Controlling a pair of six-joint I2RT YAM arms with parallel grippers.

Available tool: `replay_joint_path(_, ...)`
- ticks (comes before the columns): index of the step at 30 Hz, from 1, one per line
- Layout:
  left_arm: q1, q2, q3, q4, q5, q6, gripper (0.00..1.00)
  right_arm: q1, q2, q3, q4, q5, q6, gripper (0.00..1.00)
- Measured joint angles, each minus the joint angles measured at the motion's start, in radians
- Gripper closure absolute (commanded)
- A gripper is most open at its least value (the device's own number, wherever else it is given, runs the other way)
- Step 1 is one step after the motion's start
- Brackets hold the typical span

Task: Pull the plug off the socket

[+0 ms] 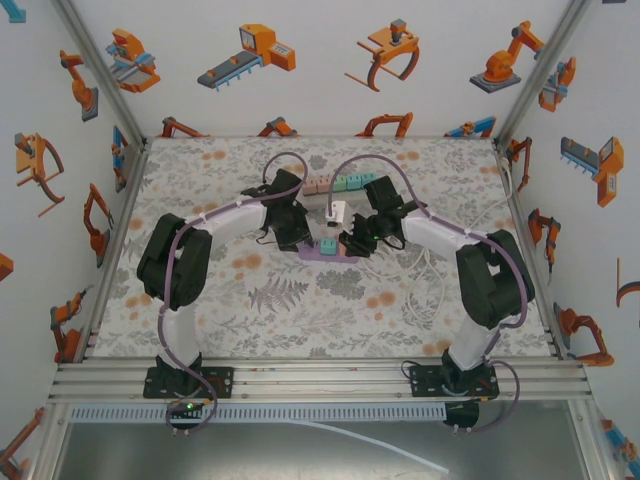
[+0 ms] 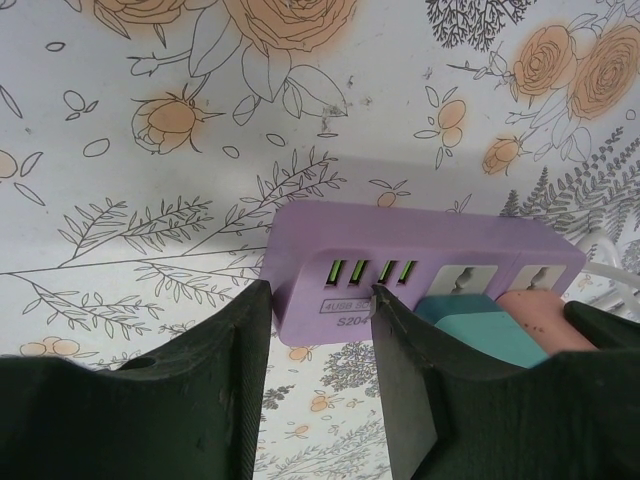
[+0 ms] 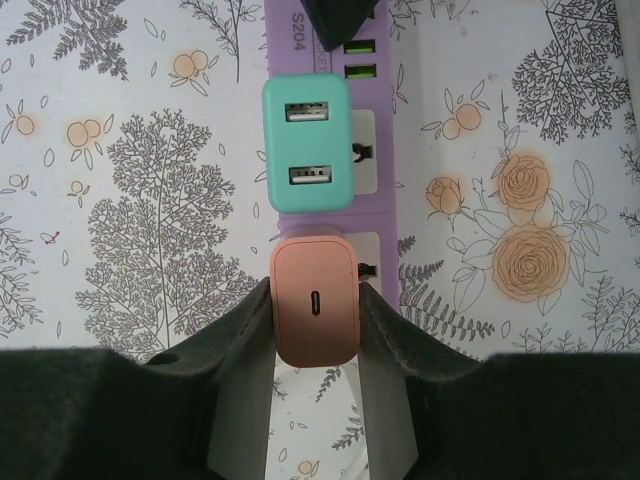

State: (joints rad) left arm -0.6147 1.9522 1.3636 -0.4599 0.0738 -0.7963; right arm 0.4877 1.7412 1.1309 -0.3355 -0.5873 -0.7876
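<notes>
One purple power strip lies mid-table. Two plugs sit in it: one teal plug and one pink plug. Four green USB slots line its left end. The teal plug has two USB ports, the pink plug one small port. Two arms reach in: left arm, right arm.

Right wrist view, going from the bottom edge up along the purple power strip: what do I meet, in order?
right gripper, jaws closed on the next item → salmon-pink rectangular plug → teal rectangular plug with two ports → green ports in the purple plastic power strip → dark fingertip of the left gripper
</notes>
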Motion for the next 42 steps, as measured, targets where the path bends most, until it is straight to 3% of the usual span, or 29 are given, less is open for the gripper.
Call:
replay_joint_path(24, 0.000, 0.000, 0.002, -0.006, -0.007, -0.011, 0.60, -0.016, -0.004, -0.010, 0.026, -0.042, 0.013, 0.88)
replay_joint_path(34, 0.000, -0.001, 0.002, -0.007, -0.009, -0.014, 0.60, -0.021, -0.094, -0.015, 0.090, -0.089, 0.016, 0.88)
replay_joint_path(42, -0.006, -0.023, -0.016, -0.011, -0.047, -0.018, 0.50, -0.022, -0.146, -0.036, 0.146, -0.101, 0.072, 0.89)
